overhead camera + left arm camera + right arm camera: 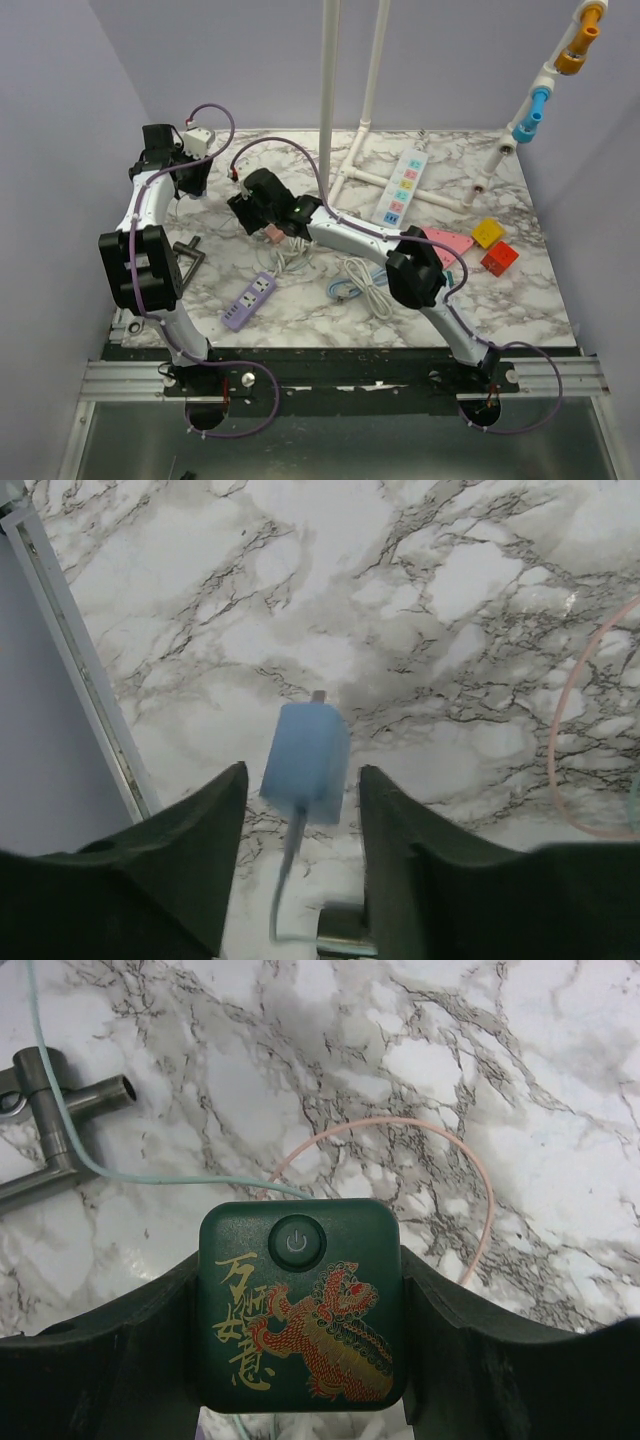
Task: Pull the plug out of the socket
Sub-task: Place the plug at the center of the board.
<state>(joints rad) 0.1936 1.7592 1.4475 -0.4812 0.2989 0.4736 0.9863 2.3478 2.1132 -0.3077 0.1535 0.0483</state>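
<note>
- Here, one blue plug (305, 760) sits between the left gripper's (302, 772) spread fingers, with a gap on each side.
- One green socket (300, 1305) is clamped in the right gripper (300, 1260).
- Two power strips lie on the table (300, 320): one purple (249, 301), one white (401, 187).

A white, dark-veined marble counter (520, 290) fills the middle. Pale lavender walls (60, 120) close in behind the counter and on both its sides. Two white poles (328, 80) rise from the counter's far half. An aluminium rail (110, 378) runs along the counter's near edge, with grey floor (350, 445) below. The light is soft and even.
</note>
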